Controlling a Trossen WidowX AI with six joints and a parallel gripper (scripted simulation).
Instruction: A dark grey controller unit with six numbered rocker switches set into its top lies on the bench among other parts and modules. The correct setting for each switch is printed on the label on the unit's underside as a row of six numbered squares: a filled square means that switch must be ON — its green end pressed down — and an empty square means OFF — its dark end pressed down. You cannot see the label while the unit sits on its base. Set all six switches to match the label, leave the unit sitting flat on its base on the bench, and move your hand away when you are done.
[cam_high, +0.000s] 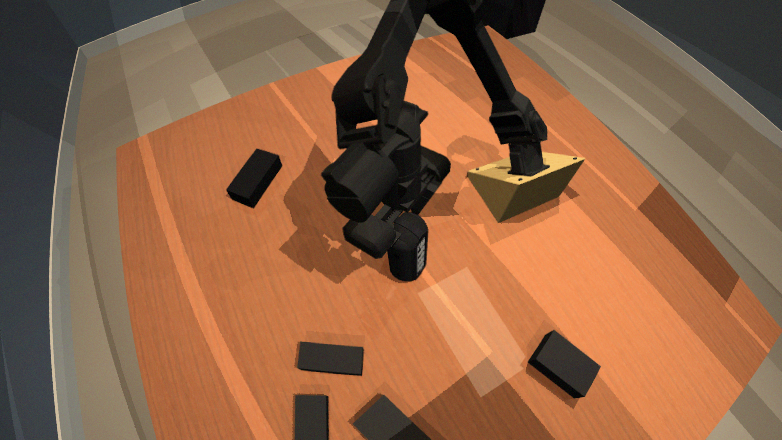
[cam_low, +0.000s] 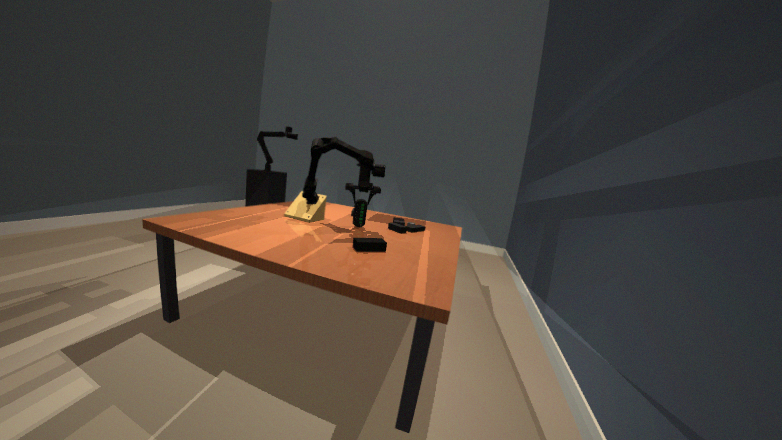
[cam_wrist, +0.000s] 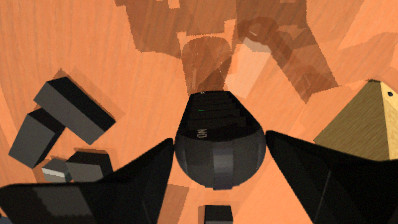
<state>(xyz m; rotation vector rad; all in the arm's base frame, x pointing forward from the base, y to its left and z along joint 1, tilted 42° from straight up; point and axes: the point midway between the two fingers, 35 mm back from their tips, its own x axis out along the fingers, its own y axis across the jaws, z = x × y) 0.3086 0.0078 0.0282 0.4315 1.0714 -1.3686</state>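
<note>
The dark controller unit (cam_high: 407, 257) (cam_low: 355, 215) (cam_wrist: 220, 160) hangs on end, its long axis roughly upright and its lower end close to the bench. My gripper (cam_low: 360, 203) (cam_wrist: 219, 139) is shut on the unit, one fingertip on each long side near its upper end. The switch face shows green ends in the exterior view, too small to read singly. In the wrist view that face is steeply foreshortened and dark, with one thin green sliver. The label (cam_high: 421, 255) shows in the top view as white marks on the underside, edge-on and too small to read.
A black block (cam_high: 254, 177) (cam_low: 369, 244) lies at the bench's left in the top view. Other dark blocks (cam_high: 330, 358) (cam_high: 564, 363) (cam_wrist: 75, 110) lie farther off, several grouped. The yellow wedge mount (cam_high: 533, 191) (cam_low: 314, 209) (cam_wrist: 352, 127) stands under the arm's base.
</note>
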